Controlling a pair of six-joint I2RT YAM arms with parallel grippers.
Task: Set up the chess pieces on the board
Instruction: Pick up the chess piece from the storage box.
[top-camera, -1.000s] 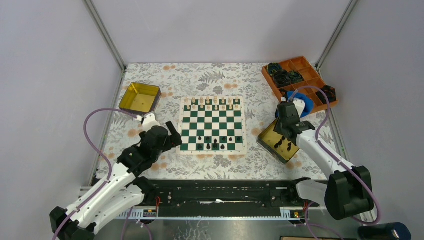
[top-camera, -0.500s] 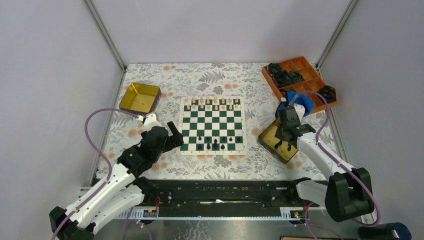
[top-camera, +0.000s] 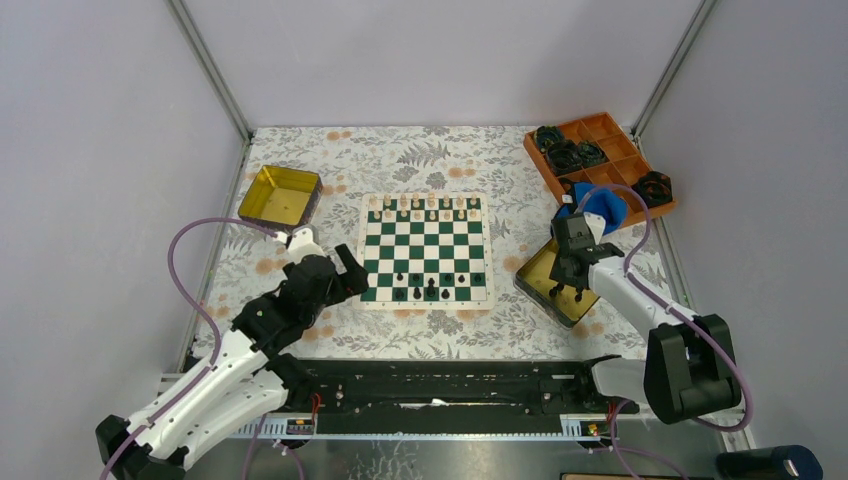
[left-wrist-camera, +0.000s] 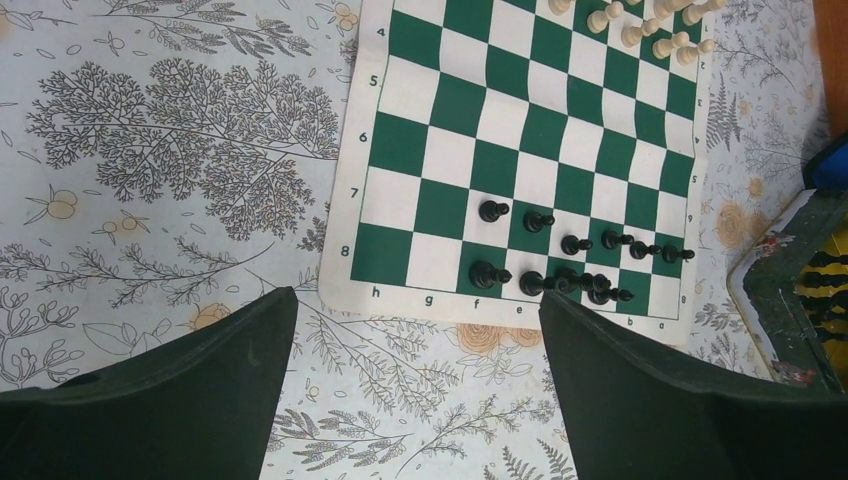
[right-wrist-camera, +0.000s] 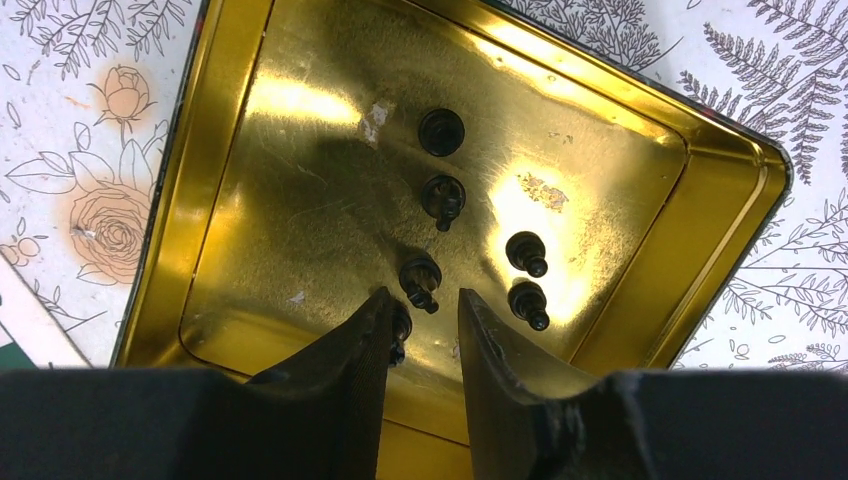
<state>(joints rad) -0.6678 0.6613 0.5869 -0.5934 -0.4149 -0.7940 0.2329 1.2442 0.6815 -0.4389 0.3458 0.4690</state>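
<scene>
Far left, a gold tin (top-camera: 280, 193) sits on the floral surface (left-wrist-camera: 150, 150), well apart from the action. Next, the left end effector (left-wrist-camera: 415, 300) hangs off the board's near-left corner with its fingers spread wide and nothing between them, so it is out of this play. In the centre is the board (top-camera: 425, 245), with the cream pieces (top-camera: 425, 203) lined along the far edge and the black pieces (left-wrist-camera: 575, 243) only partly ranked on the two near rows. The gaps there are toward the left files. Over to the right is where it counts: the second gold tin (right-wrist-camera: 230, 150) has six loose black pieces in it, and the right end effector (right-wrist-camera: 422, 298) is down inside it. Its fingers are apart with a narrow gap, clamped on nothing as far as the wrist view shows. One black piece (right-wrist-camera: 400, 325) sits inside that gap, tight against the finger on the view's left. Another piece (right-wrist-camera: 420, 277) stands just ahead of the tips. These pieces look to be upright, with the long axis pointing up toward the wrist camera, so a squeeze from either side should suit them. The right arm is plainly the nearer one. From the tin, the board lies to its left, so I'd expect a lift and then a carry that way.
</scene>
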